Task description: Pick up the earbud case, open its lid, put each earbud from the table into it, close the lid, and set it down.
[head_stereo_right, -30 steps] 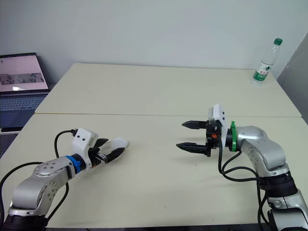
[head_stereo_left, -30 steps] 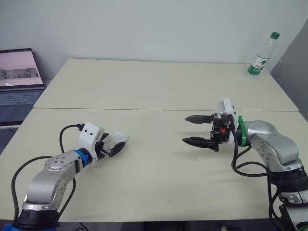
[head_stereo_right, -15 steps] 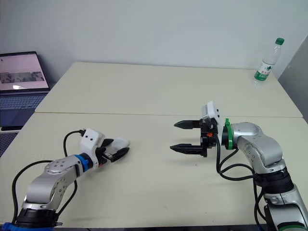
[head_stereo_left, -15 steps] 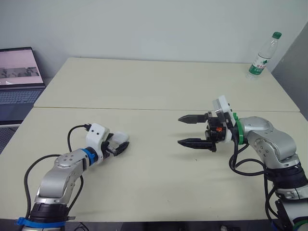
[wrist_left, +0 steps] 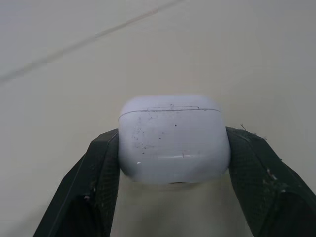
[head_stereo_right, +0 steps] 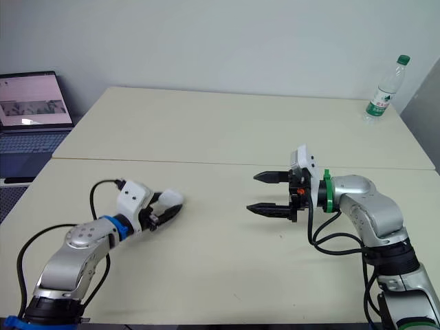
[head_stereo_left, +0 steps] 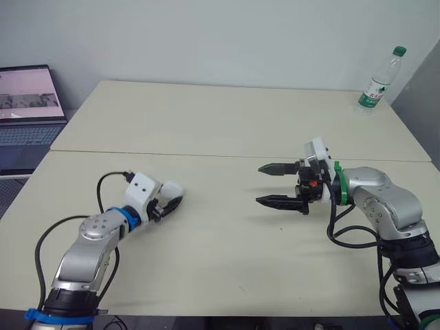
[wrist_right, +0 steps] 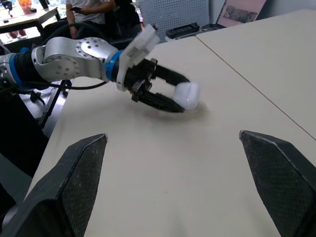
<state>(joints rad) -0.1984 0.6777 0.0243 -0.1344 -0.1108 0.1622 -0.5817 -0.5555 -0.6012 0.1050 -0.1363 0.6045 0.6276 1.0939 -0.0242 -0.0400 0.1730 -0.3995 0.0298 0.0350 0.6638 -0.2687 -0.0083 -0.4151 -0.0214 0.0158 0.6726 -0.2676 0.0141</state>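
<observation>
Earbud case (head_stereo_left: 172,188), white: front half of the table (head_stereo_left: 227,124), toward its left edge, just in front of the joint (head_stereo_left: 206,154) between the two tabletops. Left gripper (head_stereo_left: 168,199) clamps it, one black finger on each side. Right gripper (head_stereo_left: 260,183) hovers right of centre, fingers wide apart, tips pointing at the case, with bare surface between the two grippers. Laptop (head_stereo_left: 27,103) sits beyond the left edge; bottle (head_stereo_left: 377,77) stands at the far right corner.

Left wrist view: fingers (wrist_left: 101,168) press both flanks of the case; lid (wrist_left: 170,101) closed.

Right wrist view: case low over the surface, contact unclear. Open table lies between it and the right gripper's own fingers.
</observation>
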